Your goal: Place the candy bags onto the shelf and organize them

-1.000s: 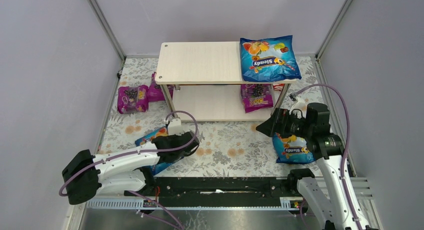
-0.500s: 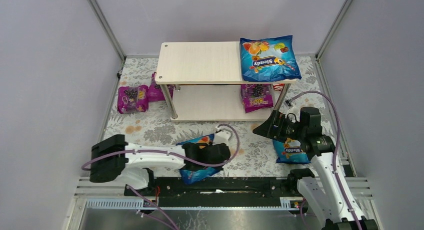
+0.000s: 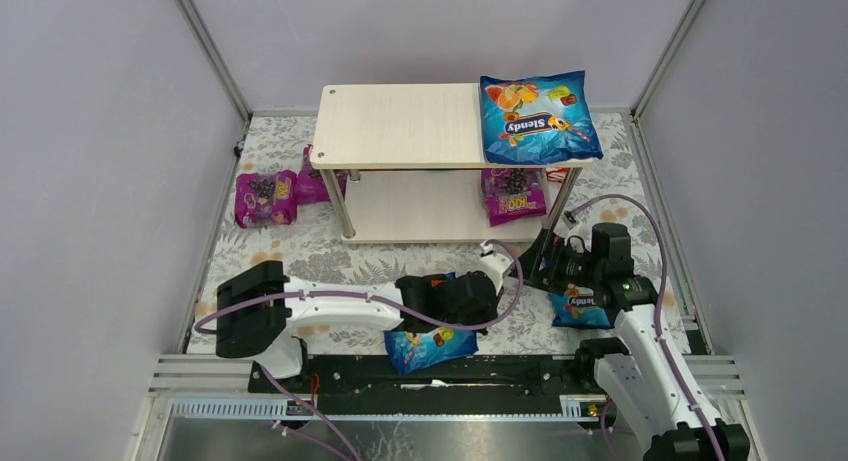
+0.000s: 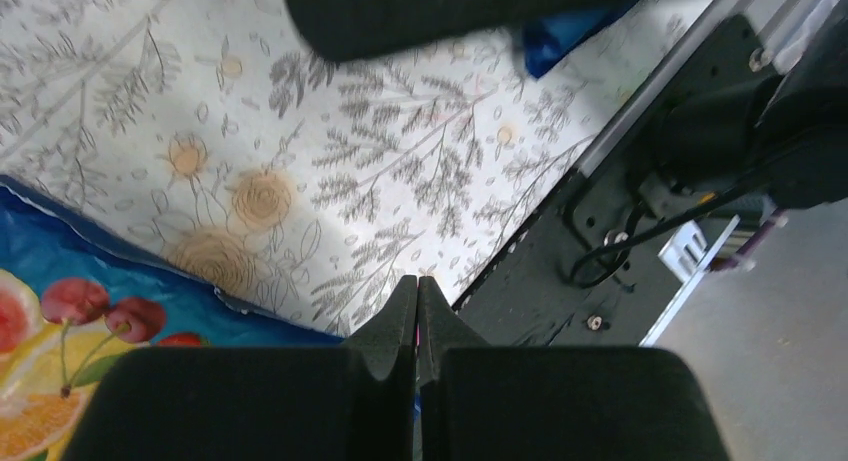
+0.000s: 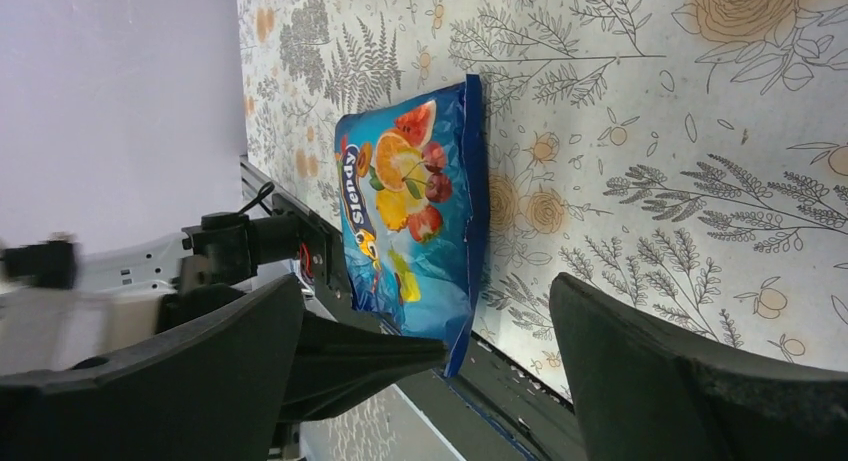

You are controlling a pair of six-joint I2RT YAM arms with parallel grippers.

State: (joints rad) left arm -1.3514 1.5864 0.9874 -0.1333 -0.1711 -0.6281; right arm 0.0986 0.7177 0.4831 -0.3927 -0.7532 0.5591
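Observation:
The shelf (image 3: 400, 126) stands at the back. One blue candy bag (image 3: 538, 116) lies on the right of its top board, and a magenta bag (image 3: 513, 193) lies on the lower board. My left gripper (image 3: 478, 299) is shut on the edge of a second blue bag (image 3: 430, 343) near the front rail. That bag also shows in the left wrist view (image 4: 60, 311) and the right wrist view (image 5: 410, 221). My right gripper (image 3: 535, 259) is open and empty, just right of the left gripper. A third blue bag (image 3: 580, 306) lies under the right arm. Two magenta bags (image 3: 265, 198) lie left of the shelf.
The floral mat (image 3: 320, 256) covers the table. The black rail (image 3: 450, 376) runs along the near edge, and the held bag overhangs it. Grey walls close in on the left, right and back. The shelf's silver post (image 3: 345, 216) stands at the front left.
My left arm has swung right along the front edge with the blue bag, from the left side to the middle. My right gripper has drawn down and slightly left, over the third blue bag.

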